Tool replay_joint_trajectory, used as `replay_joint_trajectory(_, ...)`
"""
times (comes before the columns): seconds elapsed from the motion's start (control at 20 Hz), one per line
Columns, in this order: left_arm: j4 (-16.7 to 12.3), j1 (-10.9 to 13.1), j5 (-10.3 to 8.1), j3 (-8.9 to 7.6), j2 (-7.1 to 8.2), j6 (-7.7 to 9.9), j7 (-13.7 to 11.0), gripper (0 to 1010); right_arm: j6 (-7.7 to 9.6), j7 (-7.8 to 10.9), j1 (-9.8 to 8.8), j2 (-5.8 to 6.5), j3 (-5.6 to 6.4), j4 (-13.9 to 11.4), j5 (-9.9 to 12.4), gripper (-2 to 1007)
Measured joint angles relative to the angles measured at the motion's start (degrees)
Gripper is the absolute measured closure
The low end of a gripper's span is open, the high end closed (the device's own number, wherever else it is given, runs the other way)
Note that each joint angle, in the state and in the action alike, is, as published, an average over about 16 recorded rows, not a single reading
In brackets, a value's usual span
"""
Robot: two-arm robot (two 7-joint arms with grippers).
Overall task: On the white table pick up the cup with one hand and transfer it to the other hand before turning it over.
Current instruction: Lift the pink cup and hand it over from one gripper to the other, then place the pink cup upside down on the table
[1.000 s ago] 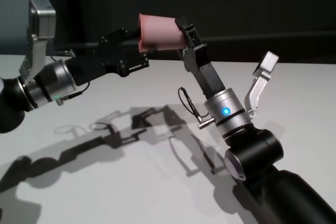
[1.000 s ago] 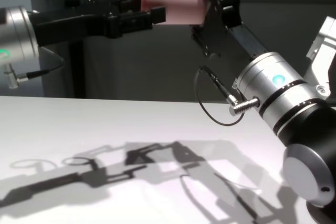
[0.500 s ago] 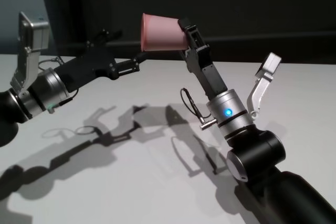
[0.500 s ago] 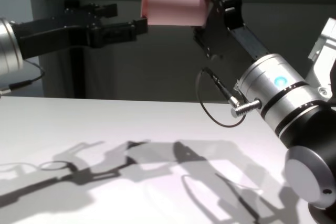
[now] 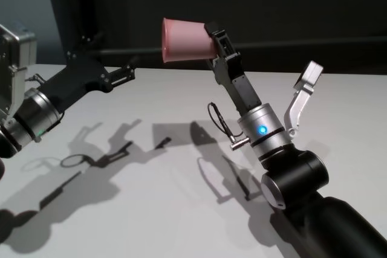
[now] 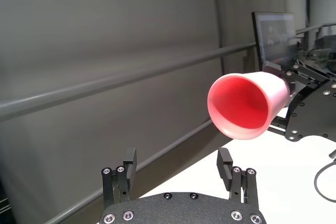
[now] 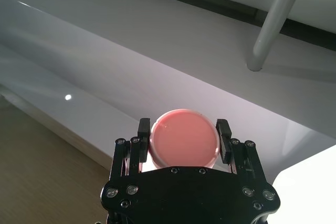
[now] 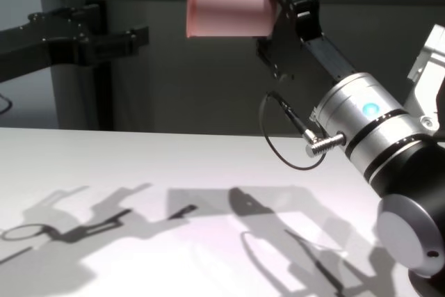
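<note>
Right hand (image 5: pixel 213 41): raised above the counter (image 5: pixel 151 209), in the upper middle of the head view. Its two black fingers (image 7: pixel 143 129) are clamped on the narrow base end of the cup (image 5: pixel 184 40), one on each side, as the right wrist view confirms.

Cup: salmon-pink, smooth, no handle. It lies on its side in the air, well clear of the counter, with the wide rim pointing toward the left of the head and chest views and the base seated between the right hand's fingers. In the chest view it sits at the top centre of the frame (image 8: pixel 224 10). In the left wrist view the open mouth (image 6: pixel 240 106) faces that camera and the interior shows empty.

Left hand (image 5: pixel 104 69): in the upper left of the head view, held above the counter, fingers spread wide apart and holding nothing. It stands apart from the cup, with a clear gap between its fingertips and the rim. In the chest view it appears at the upper left (image 8: pixel 115 35), lower than the cup's rim.

Counter: plain white, carrying the shadows of both arms (image 8: pixel 104 222).
</note>
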Motion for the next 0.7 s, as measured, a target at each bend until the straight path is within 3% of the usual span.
replay_joint_trajectory(0.35,-5.8,6.2,0.9,-3.53,-0.21,5.38,8.8,9,-0.39,-0.32,0.17,0.31,-0.58,0.2,0.2,268)
replay_joint_trajectory(0.7,-9.3,10.6,0.29,-6.13,-1.79,11.56,14.7,9,-0.7,-0.78,0.15,0.53,-0.97,0.1,0.2,268)
